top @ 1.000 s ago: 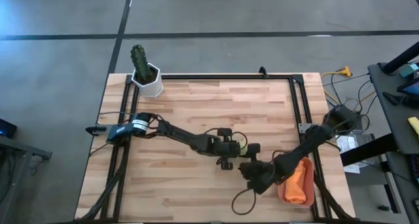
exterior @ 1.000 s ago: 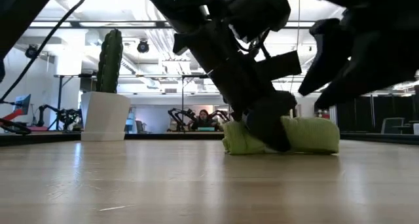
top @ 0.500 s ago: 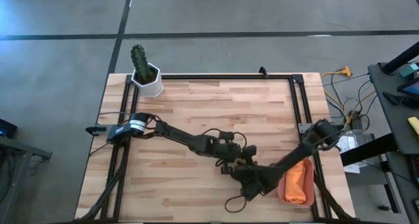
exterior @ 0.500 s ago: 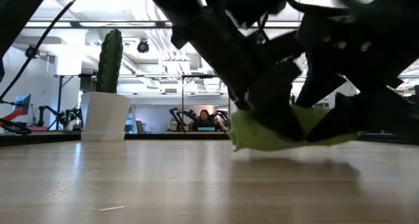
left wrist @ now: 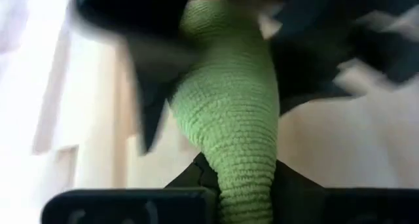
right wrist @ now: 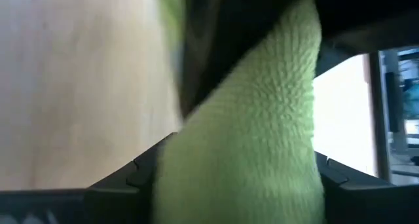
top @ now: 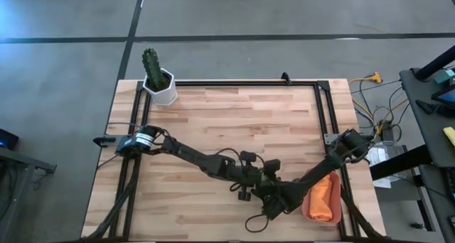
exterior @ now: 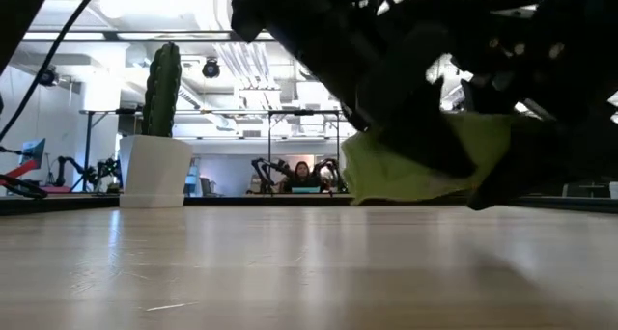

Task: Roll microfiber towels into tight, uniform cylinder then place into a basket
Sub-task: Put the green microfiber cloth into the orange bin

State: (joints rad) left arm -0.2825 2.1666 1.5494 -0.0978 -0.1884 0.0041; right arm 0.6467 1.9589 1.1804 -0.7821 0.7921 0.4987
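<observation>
The rolled lime green towel (exterior: 425, 161) hangs clear of the desk (top: 234, 122) between the two arms, toward the desk's front edge and right of its middle. In the low view a gap shows between the towel's underside and the wood. The left pincer (top: 250, 184) reaches in from the desk's left side and is clenched on one end of the green roll; the left wrist view shows the green cloth (left wrist: 229, 119) pinched between its dark fingers. The right pincer (top: 274, 199) comes from the right edge and meets the same roll; the right wrist view shows the green cloth (right wrist: 249, 139) filling the space between its fingers, which stand part open around the towel, not yet closed on it.

The orange towel (top: 325, 197) lies rolled in the terracotta basket (top: 306, 207) near the desk's front right corner, beside the right arm.

A cactus in a white pot (top: 161, 79) stands at the back left corner, well apart from both arms.
</observation>
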